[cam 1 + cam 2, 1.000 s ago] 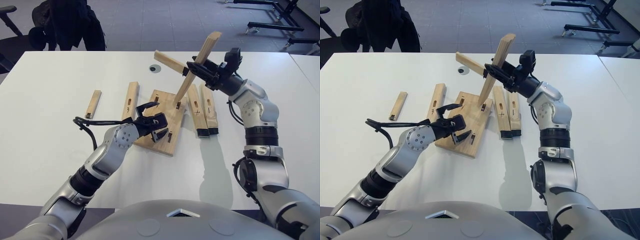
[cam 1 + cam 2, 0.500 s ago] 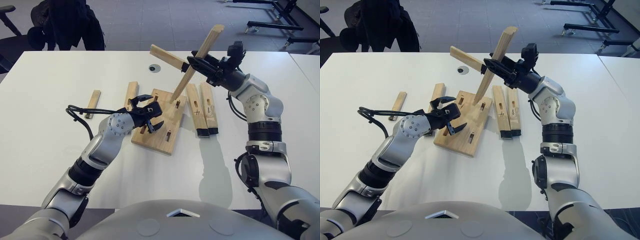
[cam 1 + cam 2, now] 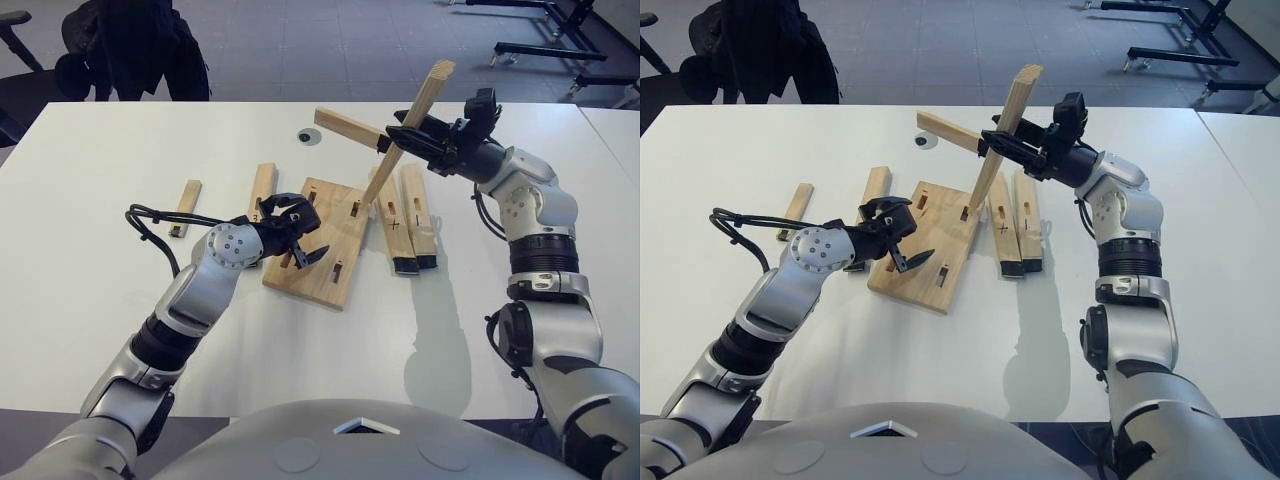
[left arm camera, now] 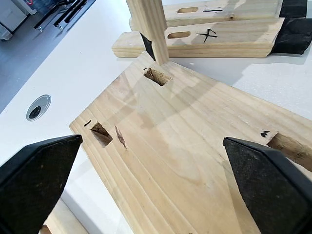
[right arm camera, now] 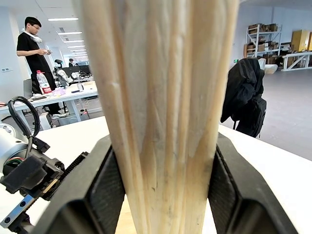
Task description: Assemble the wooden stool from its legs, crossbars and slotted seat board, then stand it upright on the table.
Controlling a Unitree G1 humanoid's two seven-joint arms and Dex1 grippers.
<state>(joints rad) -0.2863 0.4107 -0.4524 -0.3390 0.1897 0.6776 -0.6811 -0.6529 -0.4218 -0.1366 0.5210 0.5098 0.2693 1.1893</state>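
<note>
Slotted seat board (image 3: pixel 345 240) lies flat. Leg-and-crossbar cross (image 3: pixel 426 95) is tilted, lower end at a board slot. Three legs (image 3: pixel 392 225) lie just beside the board.

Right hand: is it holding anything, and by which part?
The right hand grips the wooden leg at mid-length, right where the crossbar joins it. The left hand is open over the seat board, holding nothing.

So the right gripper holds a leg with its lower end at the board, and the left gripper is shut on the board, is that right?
Not quite. The left gripper is open, not shut on the board: the left wrist view shows its fingers spread wide with the board bare between them. The rest holds: the right gripper holds a leg with its lower end at the board.
</note>
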